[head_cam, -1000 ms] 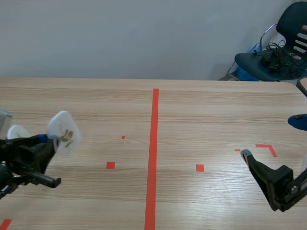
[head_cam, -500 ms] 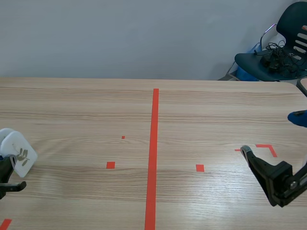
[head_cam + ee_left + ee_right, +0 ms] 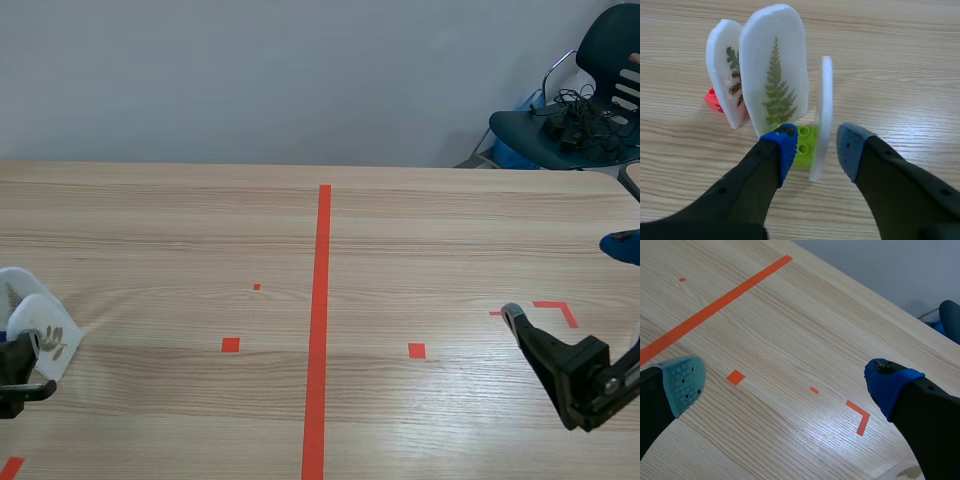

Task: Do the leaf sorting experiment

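Observation:
Three white plaques with pressed leaves stand upright at the table's left edge. One with a green fern (image 3: 774,75) stands on a green brick (image 3: 802,146). Behind it, another plaque (image 3: 722,75) stands on a red brick (image 3: 712,99). The third plaque (image 3: 824,100) is seen edge-on between the fingers of my left gripper (image 3: 817,145), with a narrow gap on each side, so that gripper is open. In the scene view a plaque (image 3: 47,335) shows beside my left gripper (image 3: 18,362). My right gripper (image 3: 562,284) hangs open over bare table, nothing between its pads (image 3: 686,384).
A red tape line (image 3: 319,320) runs down the table's middle, with small tape squares on both sides and a tape corner (image 3: 860,417) ahead of the right gripper. A dark chair (image 3: 580,110) with cables stands beyond the far right corner.
The left arm carried the plaque leftward and down to the table's left edge, beside the other plaques. Its fingers now stand off the plaque. The right arm barely moved.

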Robot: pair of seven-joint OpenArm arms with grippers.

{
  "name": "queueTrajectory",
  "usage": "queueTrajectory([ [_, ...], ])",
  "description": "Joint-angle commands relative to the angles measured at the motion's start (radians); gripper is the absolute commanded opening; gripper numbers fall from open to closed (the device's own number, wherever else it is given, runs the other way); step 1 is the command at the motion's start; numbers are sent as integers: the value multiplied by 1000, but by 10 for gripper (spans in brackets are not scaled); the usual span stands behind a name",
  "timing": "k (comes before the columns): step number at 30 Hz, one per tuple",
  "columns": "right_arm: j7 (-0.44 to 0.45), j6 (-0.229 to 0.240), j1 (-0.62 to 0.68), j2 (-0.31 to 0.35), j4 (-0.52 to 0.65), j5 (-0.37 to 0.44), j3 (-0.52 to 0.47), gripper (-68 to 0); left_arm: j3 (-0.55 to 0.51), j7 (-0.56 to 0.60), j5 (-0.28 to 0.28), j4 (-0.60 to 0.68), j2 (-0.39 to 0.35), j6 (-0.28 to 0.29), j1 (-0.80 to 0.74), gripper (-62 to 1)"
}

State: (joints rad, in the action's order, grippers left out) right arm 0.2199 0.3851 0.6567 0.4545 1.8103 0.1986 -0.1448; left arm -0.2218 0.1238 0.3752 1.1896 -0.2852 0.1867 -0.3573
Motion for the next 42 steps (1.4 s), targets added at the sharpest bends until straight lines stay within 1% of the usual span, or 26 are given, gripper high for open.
queueTrajectory([
  [1,7,-3,-11,3,14,10,-14,4,3,14,6,19,-1,3,0,-304],
  [3,7,-3,-11,3,14,10,-14,4,2,15,6,21,-2,3,1,-227],
  [4,7,-3,-11,3,14,10,-14,4,2,15,6,25,-2,3,1,-202],
  [7,7,-3,-11,3,14,10,-14,4,0,14,7,61,-2,4,-4,-168],
  [10,7,-3,-11,3,14,10,-14,4,-17,5,13,141,-2,43,-29,-136],
  [13,7,-3,-11,3,14,10,-14,4,-41,-18,35,250,-2,123,-73,-82],
  [15,8,-3,-11,8,14,10,-14,4,-54,-32,60,328,-8,200,-105,-33],
  [17,8,-3,-11,8,14,10,-16,4,-60,-51,63,406,-19,273,-135,14],
  [23,7,-3,-11,8,14,11,-21,4,-60,-147,63,607,-20,435,-223,14],
  [25,8,4,-11,8,14,15,-21,4,-59,-160,63,648,-19,438,-245,14],
  [27,8,4,-11,8,15,15,-21,4,-59,-167,55,658,-21,436,-249,14],
  [30,8,5,-11,15,16,15,-21,4,-59,-167,2,658,-21,429,-243,14],
  [31,8,4,-11,19,17,15,-21,4,-59,-167,-1,658,-26,429,-243,14],
  [36,10,4,-11,22,17,15,-21,4,-59,-174,-1,658,-67,430,-244,14],
  [42,12,4,-11,22,17,14,-21,4,-59,-174,0,658,-143,430,-244,14],
])
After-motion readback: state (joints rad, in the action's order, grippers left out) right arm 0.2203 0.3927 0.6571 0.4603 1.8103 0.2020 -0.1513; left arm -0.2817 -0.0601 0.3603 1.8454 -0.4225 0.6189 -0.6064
